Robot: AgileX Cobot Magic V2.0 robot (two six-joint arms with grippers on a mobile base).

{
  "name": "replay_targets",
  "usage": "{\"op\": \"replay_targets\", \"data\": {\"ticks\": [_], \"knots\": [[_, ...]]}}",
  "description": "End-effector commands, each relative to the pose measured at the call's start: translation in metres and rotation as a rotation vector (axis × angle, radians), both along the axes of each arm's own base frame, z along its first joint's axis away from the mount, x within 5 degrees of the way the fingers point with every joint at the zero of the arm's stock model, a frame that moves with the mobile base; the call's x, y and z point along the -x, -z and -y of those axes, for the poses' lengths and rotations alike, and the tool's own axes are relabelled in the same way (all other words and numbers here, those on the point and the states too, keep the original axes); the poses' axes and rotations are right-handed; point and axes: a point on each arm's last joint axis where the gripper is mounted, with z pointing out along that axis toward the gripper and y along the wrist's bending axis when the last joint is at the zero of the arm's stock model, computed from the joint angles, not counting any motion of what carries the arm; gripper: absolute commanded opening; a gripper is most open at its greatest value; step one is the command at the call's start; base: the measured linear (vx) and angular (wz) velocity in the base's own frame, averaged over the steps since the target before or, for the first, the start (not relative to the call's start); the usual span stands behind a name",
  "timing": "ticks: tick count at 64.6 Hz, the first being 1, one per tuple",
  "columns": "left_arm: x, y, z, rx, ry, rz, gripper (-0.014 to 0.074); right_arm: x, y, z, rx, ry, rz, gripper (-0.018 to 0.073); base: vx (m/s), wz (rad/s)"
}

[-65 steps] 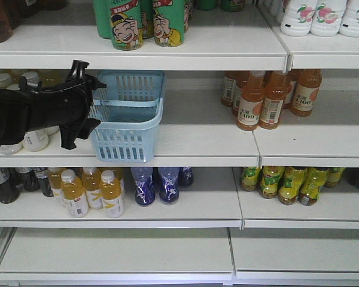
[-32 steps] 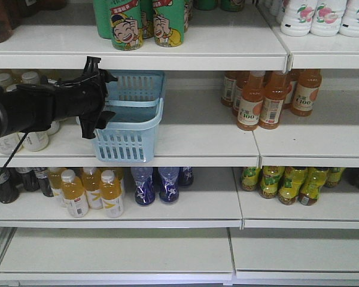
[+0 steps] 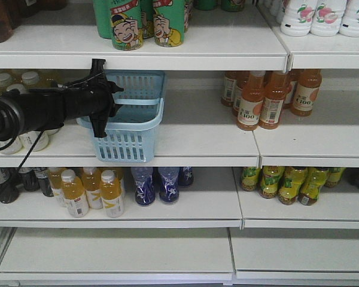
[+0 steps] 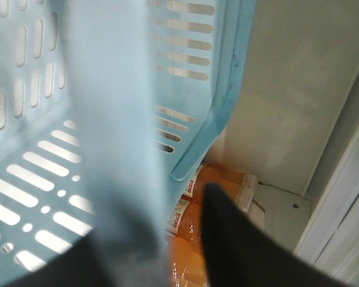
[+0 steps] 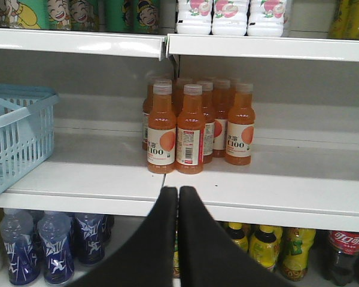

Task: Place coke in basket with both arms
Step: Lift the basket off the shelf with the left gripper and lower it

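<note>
Left gripper [image 3: 99, 97] has pushed rightward since a second ago, and the basket [image 3: 131, 143] looks slightly nudged. Its fingers [image 4: 227, 239] stand apart with the handle [image 4: 113, 119] running between them, nothing clamped. Right gripper [image 5: 178, 206] is closed and empty, with orange bottles [image 5: 191, 128] ahead of its tips. Coke is in view. Recommendation: centre the handle between the fingers, close fully, then lift level.
</note>
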Motion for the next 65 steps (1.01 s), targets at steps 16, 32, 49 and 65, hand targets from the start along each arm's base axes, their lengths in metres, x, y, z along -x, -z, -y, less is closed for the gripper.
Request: {"op": "replay_targets", "data": {"ticks": [16,32,49,65], "knots": [[0.011,-0.044,0.017,-0.021,0.306,0.195,-0.0008,0.001,-0.004,0.0,0.009,0.002,0.079,-0.0009,0.0,0.0],[0.032,-0.052,0.019,-0.02,0.716,0.353,-0.0008,0.001,-0.004,0.0,0.009,0.002,0.079,-0.0009,0.0,0.0],[0.068,-0.056,0.033,-0.059,1.151,0.484,-0.0008,0.001,-0.004,0.0,0.009,0.002,0.079,-0.0009,0.0,0.0],[0.117,-0.059,0.062,-0.203,1.359,0.44,-0.0008,0.001,-0.004,0.0,0.009,0.002,0.079,-0.0009,0.0,0.0]]}}
